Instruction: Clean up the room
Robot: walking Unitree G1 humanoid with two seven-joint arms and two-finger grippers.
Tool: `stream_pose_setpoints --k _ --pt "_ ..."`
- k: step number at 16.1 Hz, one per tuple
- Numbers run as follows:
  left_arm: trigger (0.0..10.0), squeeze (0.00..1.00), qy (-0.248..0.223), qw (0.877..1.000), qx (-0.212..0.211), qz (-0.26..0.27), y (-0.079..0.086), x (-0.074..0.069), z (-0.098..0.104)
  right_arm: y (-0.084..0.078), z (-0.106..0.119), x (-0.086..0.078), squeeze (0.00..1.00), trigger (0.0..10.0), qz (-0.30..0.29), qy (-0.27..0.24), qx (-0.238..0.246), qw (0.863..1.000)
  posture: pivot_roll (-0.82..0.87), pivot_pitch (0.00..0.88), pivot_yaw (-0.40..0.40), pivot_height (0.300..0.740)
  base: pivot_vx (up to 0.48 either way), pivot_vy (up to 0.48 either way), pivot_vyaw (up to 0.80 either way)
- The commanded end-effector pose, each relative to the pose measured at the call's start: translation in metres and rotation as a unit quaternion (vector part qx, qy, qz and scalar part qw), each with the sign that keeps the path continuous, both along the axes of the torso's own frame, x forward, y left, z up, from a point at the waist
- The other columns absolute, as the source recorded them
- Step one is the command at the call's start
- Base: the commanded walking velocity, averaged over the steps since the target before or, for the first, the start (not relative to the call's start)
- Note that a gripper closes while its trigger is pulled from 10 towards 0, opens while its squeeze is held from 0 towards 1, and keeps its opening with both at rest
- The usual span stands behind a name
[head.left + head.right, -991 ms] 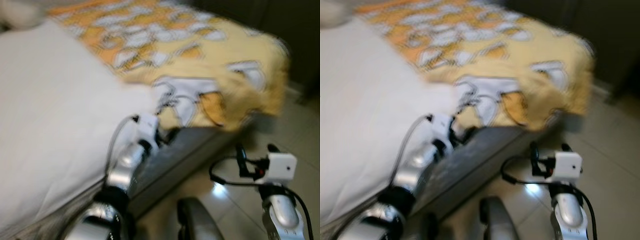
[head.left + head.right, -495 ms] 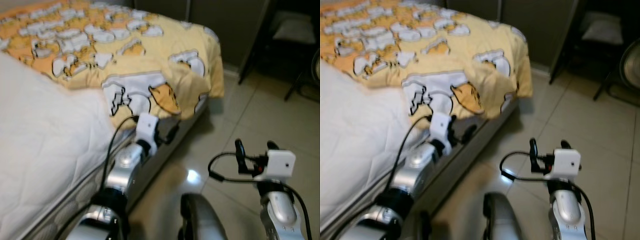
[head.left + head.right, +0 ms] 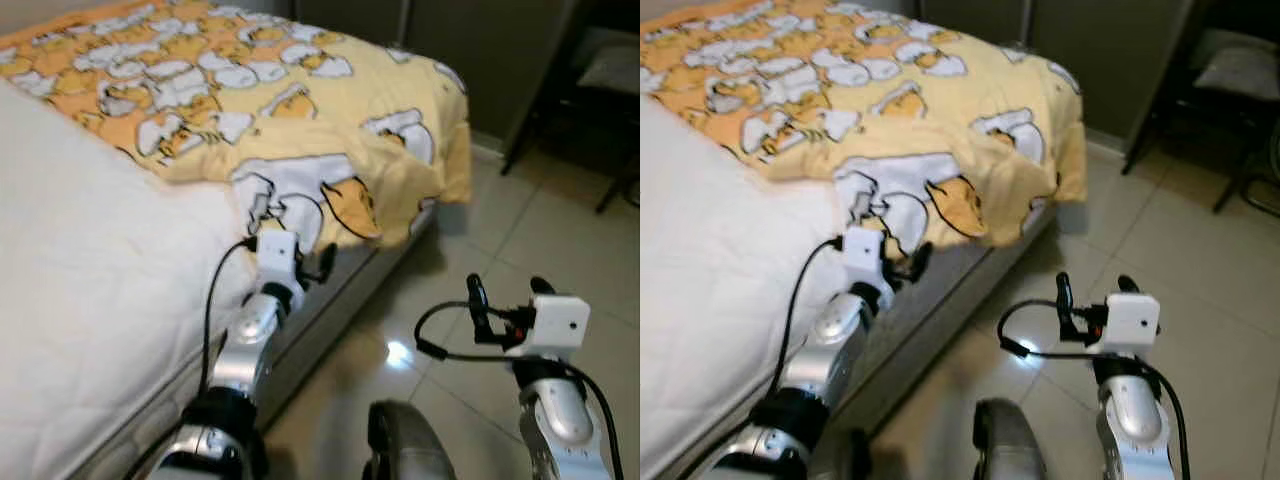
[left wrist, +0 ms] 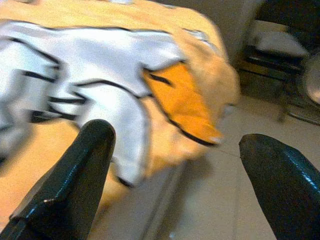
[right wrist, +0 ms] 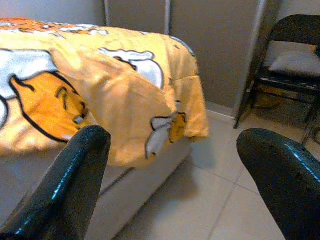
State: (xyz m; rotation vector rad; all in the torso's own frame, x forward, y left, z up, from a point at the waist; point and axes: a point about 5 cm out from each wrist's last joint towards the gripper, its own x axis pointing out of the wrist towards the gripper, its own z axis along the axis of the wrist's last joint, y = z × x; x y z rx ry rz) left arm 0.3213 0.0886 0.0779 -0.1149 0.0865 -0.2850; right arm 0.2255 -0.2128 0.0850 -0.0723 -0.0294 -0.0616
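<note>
A yellow blanket printed with white and orange cartoon figures covers the far part of the bed. Its rumpled corner hangs over the mattress edge. My left gripper is open at the bed's side, just below that corner. In the left wrist view its fingers stand wide apart with the blanket's white and orange patch ahead and nothing between them. My right gripper hovers open over the tiled floor, pointing at the blanket's hanging end.
The bare white quilted mattress fills the near left. Beige floor tiles lie to the right of the bed. A dark folding chair with a cushion stands at the far right beside grey wardrobe doors.
The whole picture has swung and sharpened as the camera moved. My left gripper sits slightly closer under the blanket's corner. The right gripper has moved slightly up and sideways.
</note>
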Motion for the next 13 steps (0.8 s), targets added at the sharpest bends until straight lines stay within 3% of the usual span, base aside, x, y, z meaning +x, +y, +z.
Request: stream_pose_setpoints --k 1,6,7,9,13 --pt "10.0 0.00 -0.006 1.000 0.004 0.021 0.007 0.003 0.004 0.001 -0.001 0.002 0.00 10.0 0.004 0.005 0.015 1.000 -0.18 0.000 0.032 0.684 0.000 0.000 0.00" --pt "10.0 0.00 -0.013 0.999 0.002 0.037 0.014 0.003 0.010 0.002 -0.004 0.004 0.00 10.0 0.011 0.015 0.026 0.999 -0.17 0.000 0.025 0.733 0.000 0.000 0.00" --pt "10.0 0.00 -0.012 0.999 0.002 0.044 0.015 0.004 0.010 0.003 -0.009 0.005 0.08 10.0 0.012 0.025 0.028 0.999 -0.16 0.000 0.023 0.740 0.000 0.000 0.00" --pt "10.0 0.00 -0.007 0.999 0.017 0.033 0.012 0.003 0.009 0.005 -0.011 0.006 0.05 10.0 0.018 0.035 0.027 0.999 -0.16 0.000 0.026 0.740 0.000 0.000 0.00" --pt "10.0 0.00 0.063 0.996 0.058 0.003 0.000 0.014 -0.007 0.009 -0.005 0.010 0.02 10.0 0.041 0.026 0.025 0.999 -0.17 0.000 0.010 0.740 0.000 0.000 0.00"
